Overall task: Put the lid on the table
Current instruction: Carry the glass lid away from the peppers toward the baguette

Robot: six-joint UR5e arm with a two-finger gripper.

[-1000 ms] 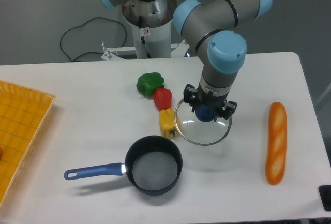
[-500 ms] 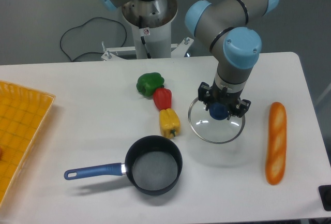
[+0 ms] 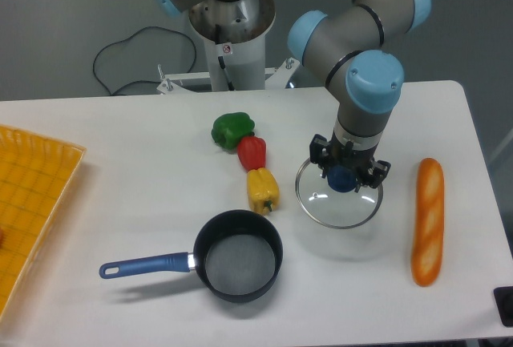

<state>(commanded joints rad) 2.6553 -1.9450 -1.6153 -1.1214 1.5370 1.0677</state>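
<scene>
- Gripper [image 3: 345, 177]: is being pointed straight down, its fingers clamped on the blue knob at the lid's centre.
- Lid [image 3: 339, 203]: clear glass disc with metal rim, is being held level over the table [image 3: 120, 147], between the yellow pepper [image 3: 262, 190] and the baguette [image 3: 426, 220]; it is clear of the tabletop.
- Saucepan [image 3: 238, 256]: dark, uncovered, is being shown at the front with its blue handle to the left.
- Red pepper [image 3: 252, 152] and green pepper [image 3: 232, 129]: are being shown in a row behind the yellow one.
- Yellow tray [image 3: 32, 195]: is being shown at the left edge.
</scene>
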